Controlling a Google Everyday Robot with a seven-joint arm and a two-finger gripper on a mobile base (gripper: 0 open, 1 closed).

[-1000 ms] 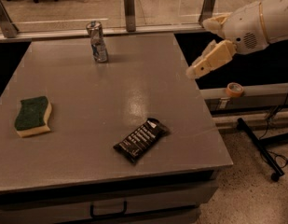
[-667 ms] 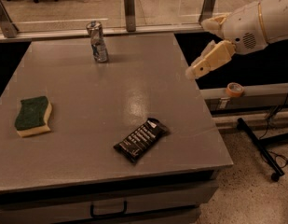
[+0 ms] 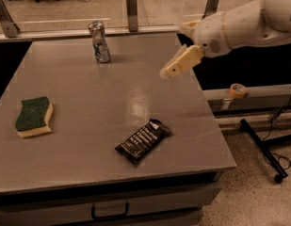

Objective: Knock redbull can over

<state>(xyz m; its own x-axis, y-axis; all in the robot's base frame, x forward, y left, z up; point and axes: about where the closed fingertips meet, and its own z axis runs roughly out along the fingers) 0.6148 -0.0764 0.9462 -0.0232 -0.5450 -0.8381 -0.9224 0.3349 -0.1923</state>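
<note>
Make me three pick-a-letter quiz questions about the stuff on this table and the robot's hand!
1. How is the redbull can?
A) lying flat
B) standing upright
C) lifted in the air

2. What colour is the top of the sponge?
A) red
B) green
C) blue

3. Where is the gripper?
A) touching the can
B) resting on the sponge
C) in the air at the right side of the table

Answers:
1. B, the can's base sits on the table near the far edge.
2. B, a green top lies over a pale yellow layer.
3. C, the gripper hangs well apart from the can and the sponge.
</note>
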